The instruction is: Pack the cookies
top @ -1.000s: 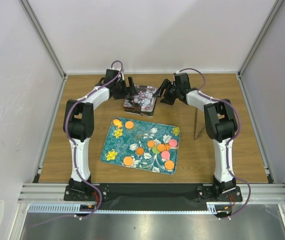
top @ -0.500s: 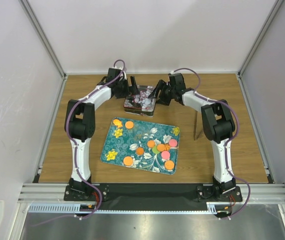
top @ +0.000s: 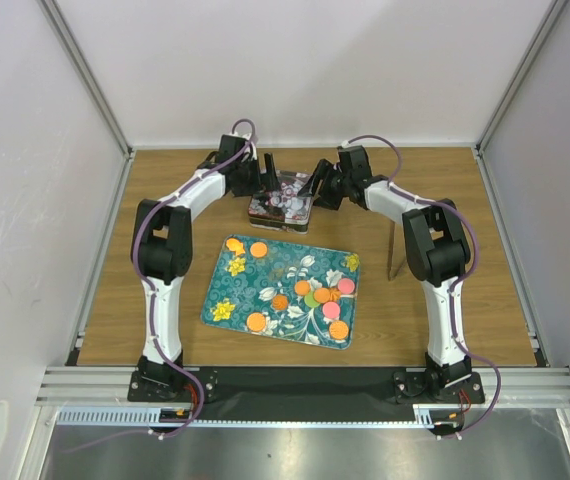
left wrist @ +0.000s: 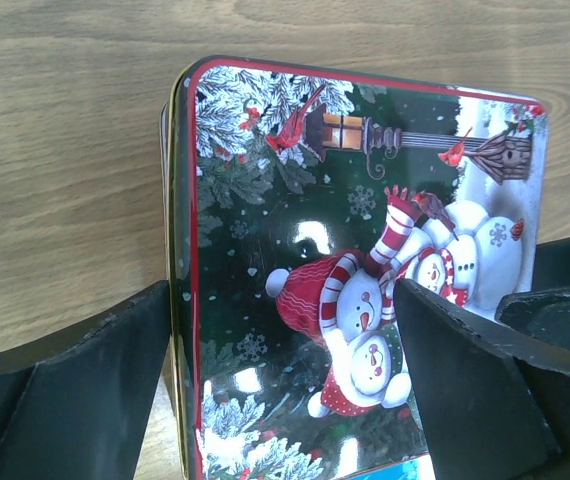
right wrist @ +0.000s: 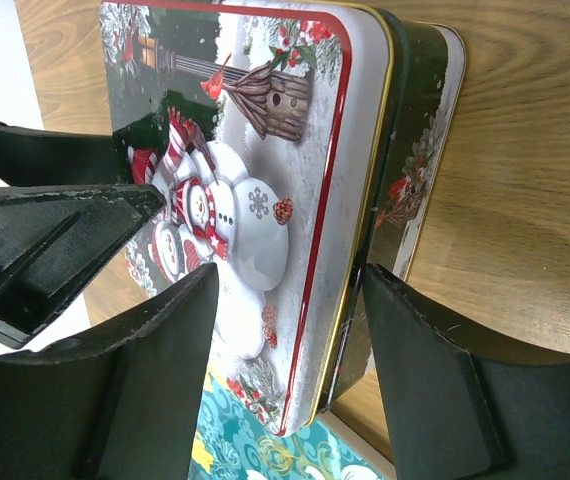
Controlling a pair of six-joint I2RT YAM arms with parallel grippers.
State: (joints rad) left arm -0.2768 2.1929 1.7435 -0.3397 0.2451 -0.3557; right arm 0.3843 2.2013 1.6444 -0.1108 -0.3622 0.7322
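Observation:
The cookies, small orange, pink and green discs, lie scattered on a teal floral tray. Behind it stands a square tin with a snowman lid, which also shows in the left wrist view and the right wrist view. My left gripper is open at the tin's left side; in the left wrist view its fingers straddle the lid's left edge. My right gripper is open at the tin's right side; in the right wrist view its fingers straddle the lid's right edge.
A thin dark rod stands or lies on the wooden table right of the tray, beside the right arm. White walls and metal frame posts enclose the table on three sides.
Both grippers have closed in on the tin from its two sides: the left one moved right, the right one moved left. The tin, tray and cookies have not moved.

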